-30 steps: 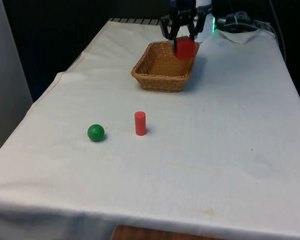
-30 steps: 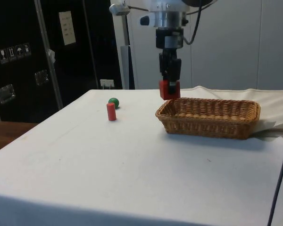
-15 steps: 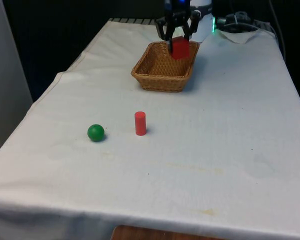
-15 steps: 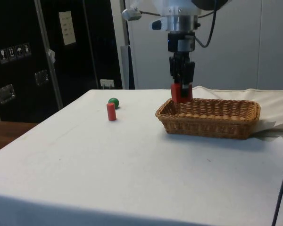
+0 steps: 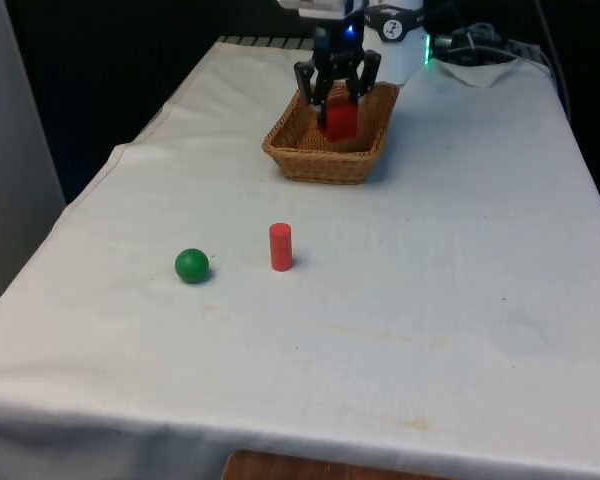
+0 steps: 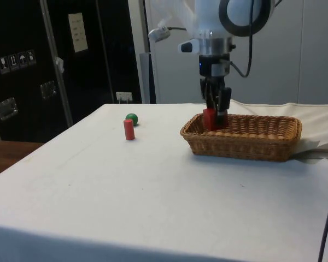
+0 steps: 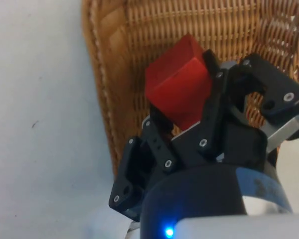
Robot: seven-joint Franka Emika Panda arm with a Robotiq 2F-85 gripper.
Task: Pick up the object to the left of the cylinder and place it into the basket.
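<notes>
Wrist view: the pincer (image 7: 182, 117) has its two black fingers closed on a red block (image 7: 177, 87), which sits tilted between them, one corner up. Directly beneath it is the woven floor of the basket (image 7: 139, 30), and the basket's rim runs just beside the fingers, with white tablecloth (image 7: 35, 99) beyond.

From the side, the pincer (image 6: 215, 117) has dipped inside the basket (image 6: 262, 143), near the end closest to the red cylinder (image 6: 129, 129) and green ball (image 6: 132, 118), both well apart from it on the cloth. In the front view the block (image 5: 339, 119) hangs low over the basket (image 5: 320, 160) interior.

The main risk, as I judge it, is the skewed grip: let go from this angle, the block may land on an edge and tumble against the near wall, or bounce toward the rim since the pincer stands close to that end. A finger could also catch the wicker on the way out and drag the basket.

Whether the block already touches the floor is hidden by the basket wall, and the fingertips are masked by the block.
</notes>
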